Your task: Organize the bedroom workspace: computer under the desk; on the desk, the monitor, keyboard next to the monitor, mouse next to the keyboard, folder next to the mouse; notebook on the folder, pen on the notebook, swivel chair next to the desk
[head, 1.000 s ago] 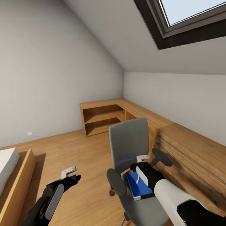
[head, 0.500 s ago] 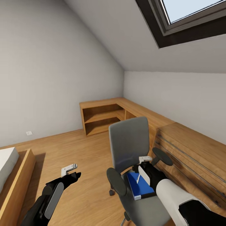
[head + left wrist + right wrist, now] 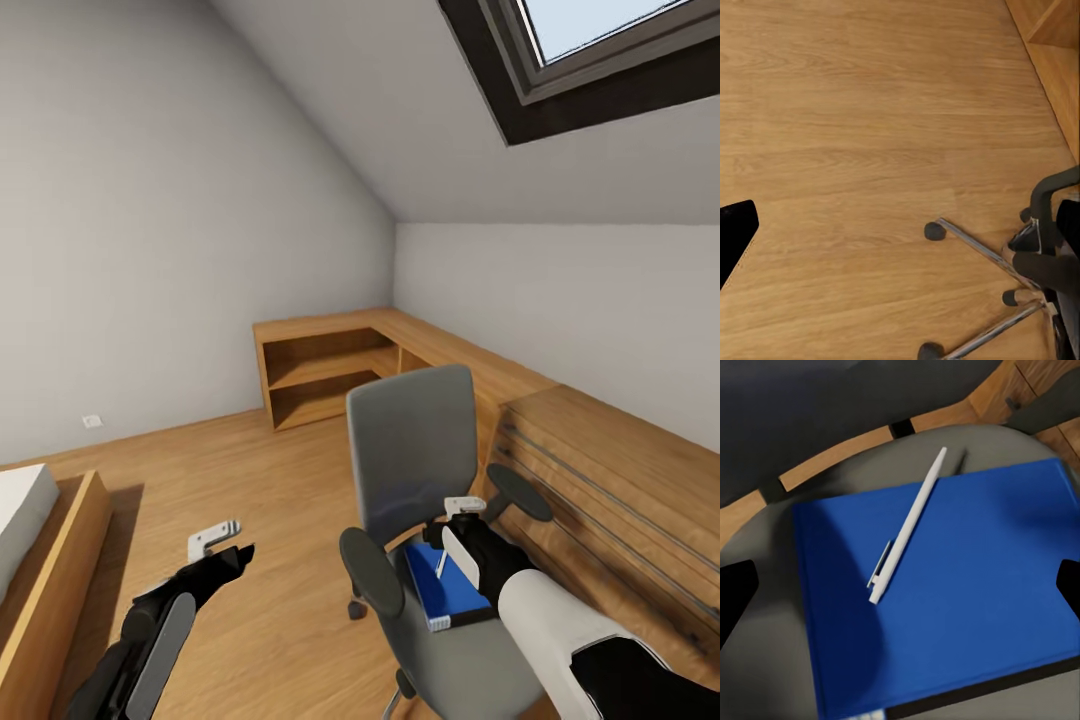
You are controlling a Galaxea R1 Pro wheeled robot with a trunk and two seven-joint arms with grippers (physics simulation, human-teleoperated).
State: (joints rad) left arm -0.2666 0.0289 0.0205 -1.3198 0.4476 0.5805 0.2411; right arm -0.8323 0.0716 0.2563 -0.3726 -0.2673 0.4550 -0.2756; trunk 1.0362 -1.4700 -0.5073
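Little has shifted: right gripper (image 3: 458,520) still hangs over the chair (image 3: 415,470) seat, fingers spread wide, now a touch closer to the pen (image 3: 907,526). Pen lies loose and diagonal on the blue folder (image 3: 945,592), mid-seat. Best to lift the pen first, pinching across its barrel, or it rolls off. Left gripper (image 3: 215,540) idles over the floor (image 3: 870,150); its fingers are spread wide.
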